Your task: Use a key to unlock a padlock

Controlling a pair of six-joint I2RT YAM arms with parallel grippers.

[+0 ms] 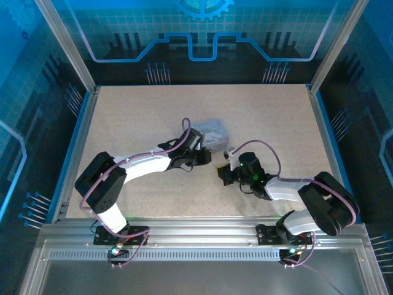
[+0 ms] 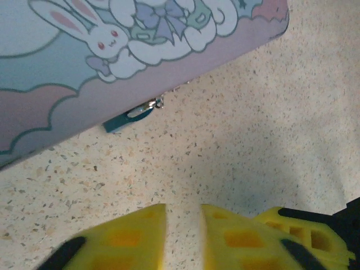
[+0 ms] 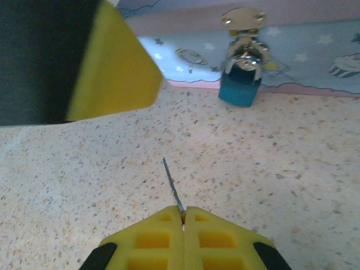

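Observation:
The padlock (image 3: pixel 241 87) is small, with a teal body and a silver shackle, and hangs from the clasp of a pale blue cartoon tin (image 3: pixel 315 56). My right gripper (image 3: pixel 184 211) is shut on the key (image 3: pixel 171 183), a thin metal blade that points up and left, well short of the padlock. In the left wrist view the padlock (image 2: pixel 128 118) lies at the tin's (image 2: pixel 84 67) lower edge. My left gripper (image 2: pixel 184 236) is below it, open by a narrow gap with nothing inside. From above, the left gripper (image 1: pixel 207 161) and right gripper (image 1: pixel 222 175) meet in front of the tin (image 1: pixel 212 132).
One yellow finger of the left gripper (image 3: pixel 112 67) hangs at the upper left of the right wrist view, close to the key's path. The speckled table (image 1: pixel 153 117) is ringed by a blue rim and metal frame posts.

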